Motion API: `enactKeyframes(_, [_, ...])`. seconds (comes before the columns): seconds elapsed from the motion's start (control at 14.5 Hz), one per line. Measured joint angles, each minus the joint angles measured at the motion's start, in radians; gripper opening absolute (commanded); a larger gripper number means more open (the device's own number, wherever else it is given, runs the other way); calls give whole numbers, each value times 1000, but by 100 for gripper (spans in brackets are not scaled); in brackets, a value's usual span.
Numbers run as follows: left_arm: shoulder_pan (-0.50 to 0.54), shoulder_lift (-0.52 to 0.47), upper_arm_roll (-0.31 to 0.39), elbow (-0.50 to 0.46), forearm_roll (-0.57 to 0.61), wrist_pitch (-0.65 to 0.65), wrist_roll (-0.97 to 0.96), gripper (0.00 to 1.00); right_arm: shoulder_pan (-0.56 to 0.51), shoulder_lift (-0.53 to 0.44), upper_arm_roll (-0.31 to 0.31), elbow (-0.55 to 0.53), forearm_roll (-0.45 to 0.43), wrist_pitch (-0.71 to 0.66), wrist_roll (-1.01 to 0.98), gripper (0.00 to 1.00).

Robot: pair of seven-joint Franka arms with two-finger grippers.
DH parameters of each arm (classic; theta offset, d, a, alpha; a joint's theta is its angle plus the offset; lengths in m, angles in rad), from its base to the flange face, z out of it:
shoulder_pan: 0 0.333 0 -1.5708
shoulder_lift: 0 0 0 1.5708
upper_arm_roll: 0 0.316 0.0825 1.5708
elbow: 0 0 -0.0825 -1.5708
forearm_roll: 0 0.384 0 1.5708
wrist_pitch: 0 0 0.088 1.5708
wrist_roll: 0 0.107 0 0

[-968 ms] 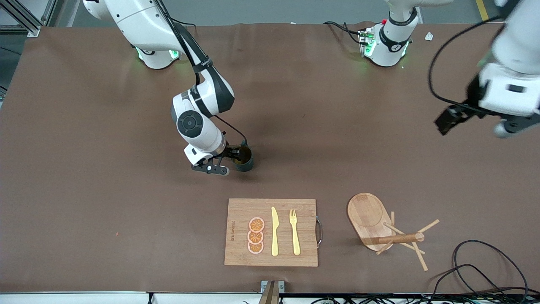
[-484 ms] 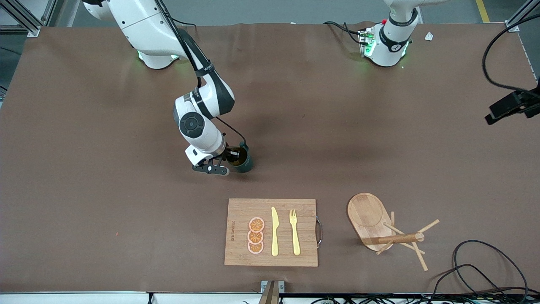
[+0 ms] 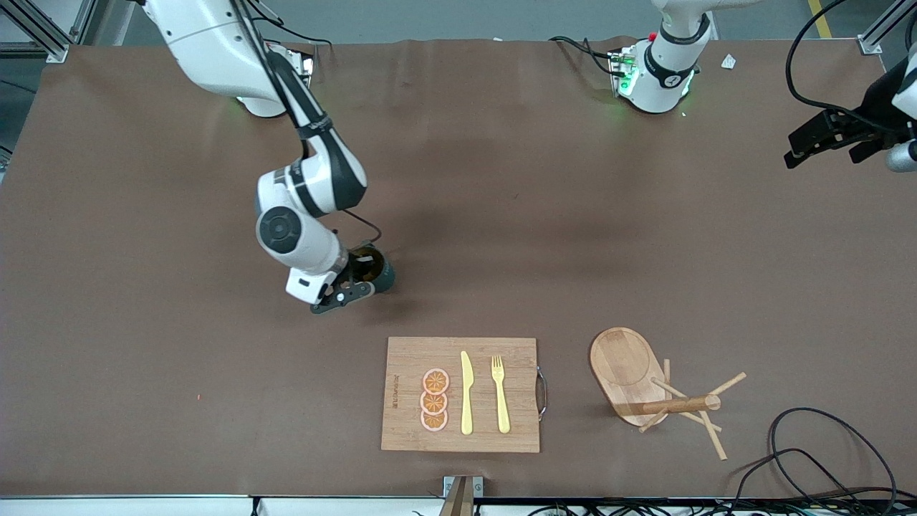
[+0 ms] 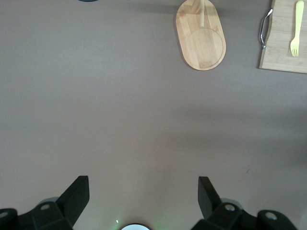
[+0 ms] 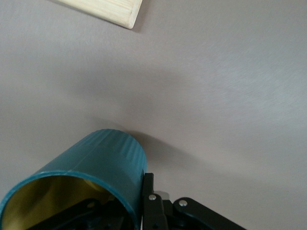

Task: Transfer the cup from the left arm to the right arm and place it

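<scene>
The cup [image 3: 377, 271], dark teal with a yellowish inside, is tilted in my right gripper [image 3: 356, 281], low over the bare table, farther from the front camera than the cutting board. In the right wrist view the cup [image 5: 103, 165] shows its ribbed side and open mouth, with one finger [image 5: 147, 201] pressed against the outside of its wall and the other inside. Its handle is hidden. My left gripper [image 3: 813, 140] is open and empty, high over the left arm's end of the table; in the left wrist view the left gripper [image 4: 144, 182] has only bare table between its fingers.
A wooden cutting board [image 3: 408, 355] with orange slices [image 3: 434, 400], a yellow knife [image 3: 466, 393] and a fork [image 3: 500, 394] lies near the front edge. A wooden mug stand [image 3: 627, 365] lies tipped over beside it. Black cables [image 3: 824, 444] lie at the front corner.
My right gripper has carried the cup toward the right arm's end of the table and tilted it. My left arm has swung away toward the table's edge.
</scene>
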Motion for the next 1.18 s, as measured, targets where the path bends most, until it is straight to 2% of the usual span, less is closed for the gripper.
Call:
enactKeyframes(0.28, [0, -1, -24, -9, 0, 15, 0, 100, -104, -40, -16, 1, -36, -73, -377, 1])
enactKeyframes(0.69, [0, -1, -40, -11, 0, -12, 2, 100, -218, -42, -30, -4, -79, -63, -957, 2])
enactKeyframes(0.97, [3, -1, -41, -7, 0, -15, 2, 100, -287, -39, -32, -49, -85, 28, -1237, 2])
enactKeyframes(1.18, [9, 0, -33, -5, 0, -15, 2, 100, -302, -34, -32, -121, -147, 158, -1322, 2])
